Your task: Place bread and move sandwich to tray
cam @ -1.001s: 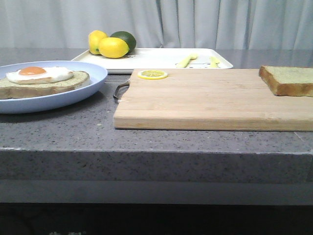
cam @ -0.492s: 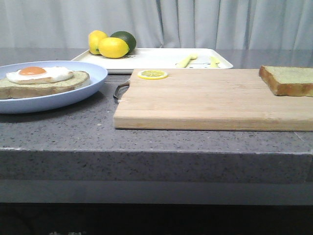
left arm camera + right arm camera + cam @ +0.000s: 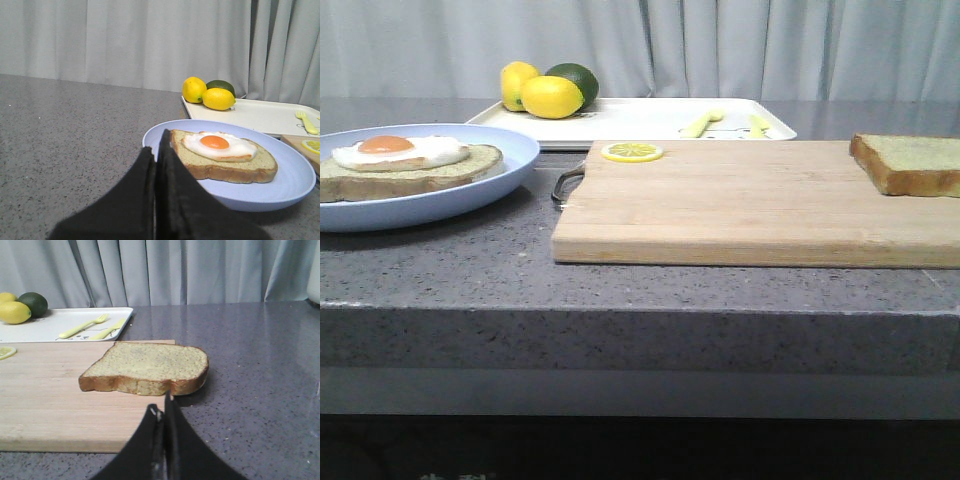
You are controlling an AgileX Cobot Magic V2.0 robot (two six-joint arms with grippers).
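The plain bread slice lies on the right end of the wooden cutting board; it also shows in the right wrist view. An egg-topped slice sits on the pale blue plate at the left, also in the left wrist view. The white tray stands at the back. My left gripper is shut and empty, just short of the plate's rim. My right gripper is shut and empty, just short of the bread. Neither gripper shows in the front view.
Two lemons and a lime sit on the tray's left end, with a yellow fork and knife at its right. A lemon slice lies on the board's far left corner. The counter's front edge is near.
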